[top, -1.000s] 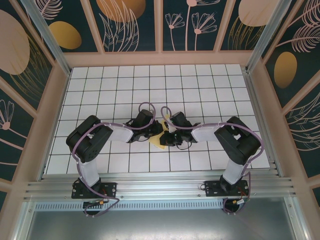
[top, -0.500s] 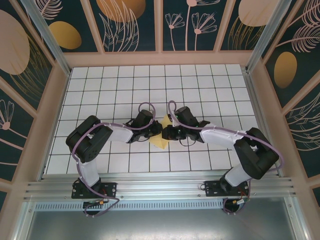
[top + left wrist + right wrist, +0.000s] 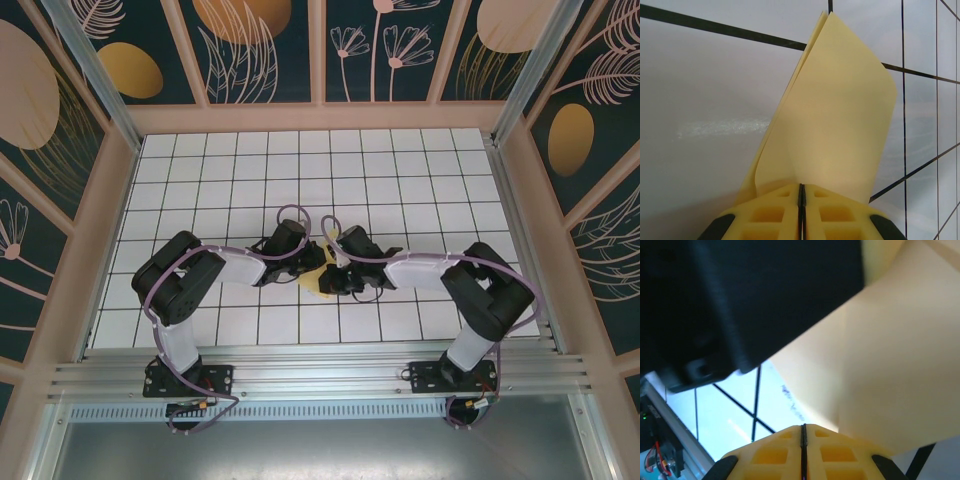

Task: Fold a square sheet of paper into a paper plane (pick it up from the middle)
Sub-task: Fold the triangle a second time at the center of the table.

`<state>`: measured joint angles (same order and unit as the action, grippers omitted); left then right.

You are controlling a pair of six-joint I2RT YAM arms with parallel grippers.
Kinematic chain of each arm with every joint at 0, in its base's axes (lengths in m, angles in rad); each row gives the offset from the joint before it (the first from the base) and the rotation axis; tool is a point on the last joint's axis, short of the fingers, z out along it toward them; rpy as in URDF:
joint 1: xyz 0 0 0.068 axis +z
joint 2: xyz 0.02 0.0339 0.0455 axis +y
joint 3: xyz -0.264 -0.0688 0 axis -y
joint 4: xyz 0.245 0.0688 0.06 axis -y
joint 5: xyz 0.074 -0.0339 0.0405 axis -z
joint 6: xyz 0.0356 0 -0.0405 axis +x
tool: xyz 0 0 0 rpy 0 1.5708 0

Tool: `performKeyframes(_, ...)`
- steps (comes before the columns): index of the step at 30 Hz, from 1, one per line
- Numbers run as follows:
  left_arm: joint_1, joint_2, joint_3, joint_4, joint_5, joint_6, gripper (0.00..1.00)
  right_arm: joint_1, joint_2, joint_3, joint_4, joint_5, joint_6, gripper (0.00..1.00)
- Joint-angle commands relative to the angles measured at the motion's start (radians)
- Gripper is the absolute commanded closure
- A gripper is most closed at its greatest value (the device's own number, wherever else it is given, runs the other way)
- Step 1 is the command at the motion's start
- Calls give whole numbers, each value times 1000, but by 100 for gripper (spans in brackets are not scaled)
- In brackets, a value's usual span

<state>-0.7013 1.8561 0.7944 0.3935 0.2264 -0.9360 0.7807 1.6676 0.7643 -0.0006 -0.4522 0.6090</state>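
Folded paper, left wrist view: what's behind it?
White tiled table with dark grid lines. The paper, pinched in the shut left gripper, hides whatever lies directly behind it.

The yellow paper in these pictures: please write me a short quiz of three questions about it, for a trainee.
1. True or false: the left end effector is shut on the folded yellow paper.
2. In the top view, the paper is: A) by the far wall; B) between the left end effector and the right end effector, near the table's middle; C) beside the right arm's base.
3. Fill in: the table has white tiles with ___ grid lines.
Key: 1 true; 2 B; 3 black.
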Motion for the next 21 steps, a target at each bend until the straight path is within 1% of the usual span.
performKeyframes(1, -1, 13, -30, -83, -13, -3, 90, 0, 37, 35, -9, 7, -2, 90)
performKeyframes(8, -1, 17, -32, -88, -20, 0, 90, -15, 66, 14, -53, 11, -54, 90)
performKeyframes(13, -1, 28, -32, -86, -19, -2, 90, -20, 60, 16, -70, -37, -98, 90)
performKeyframes(21, 0, 31, -34, -88, -19, -5, 90, -20, 39, 31, -135, -61, -160, 89)
